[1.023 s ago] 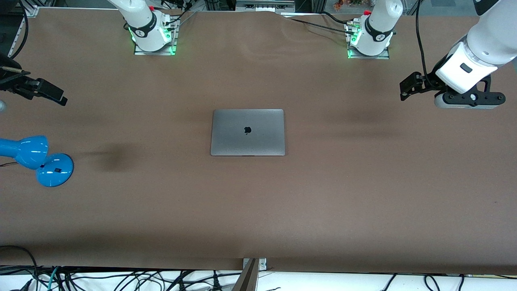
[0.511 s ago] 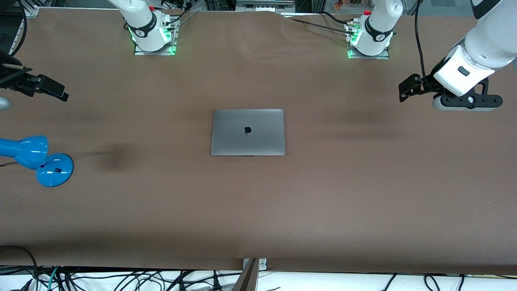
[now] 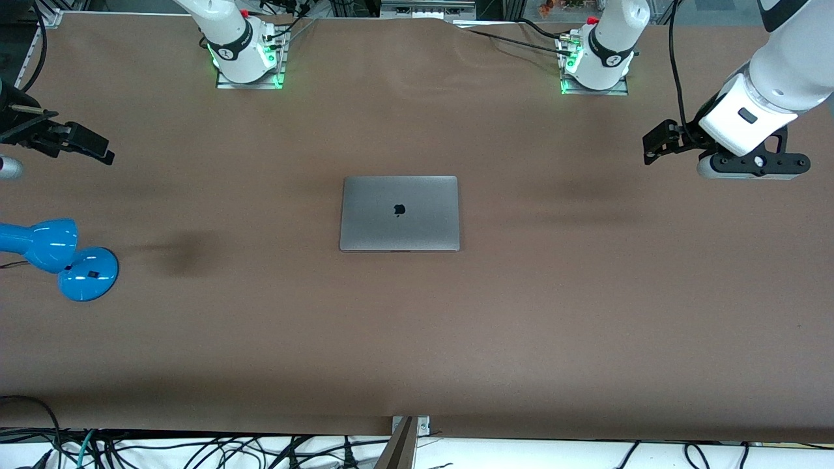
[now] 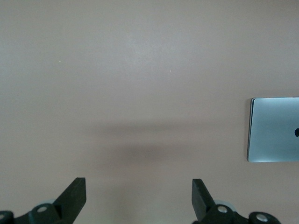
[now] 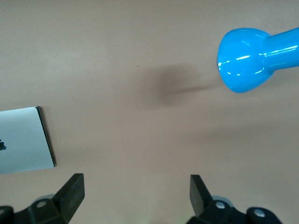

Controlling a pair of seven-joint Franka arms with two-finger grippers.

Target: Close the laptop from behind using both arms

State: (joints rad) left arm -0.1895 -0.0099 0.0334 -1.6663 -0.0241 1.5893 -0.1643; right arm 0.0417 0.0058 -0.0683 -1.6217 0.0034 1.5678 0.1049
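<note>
The space-grey laptop [image 3: 399, 213] lies shut and flat in the middle of the brown table [image 3: 417, 339], its dark logo facing up. It also shows at the edge of both wrist views: laptop [image 4: 274, 129], laptop [image 5: 23, 140]. My left gripper [image 3: 651, 148] hangs open over bare table toward the left arm's end, well apart from the laptop. My right gripper [image 3: 98, 150] hangs open over the table at the right arm's end. Nothing is between the left gripper's [image 4: 139, 191] fingers or the right gripper's [image 5: 137, 186] fingers.
A blue lamp [image 3: 58, 254] stands at the right arm's end of the table, nearer the front camera than the right gripper; its head [image 5: 243, 60] shows in the right wrist view. The arms' bases [image 3: 246, 52] [image 3: 596, 58] stand along the table edge farthest from the front camera.
Both arms have hardly moved at their ends of the table, still wide open. The laptop has not moved.
</note>
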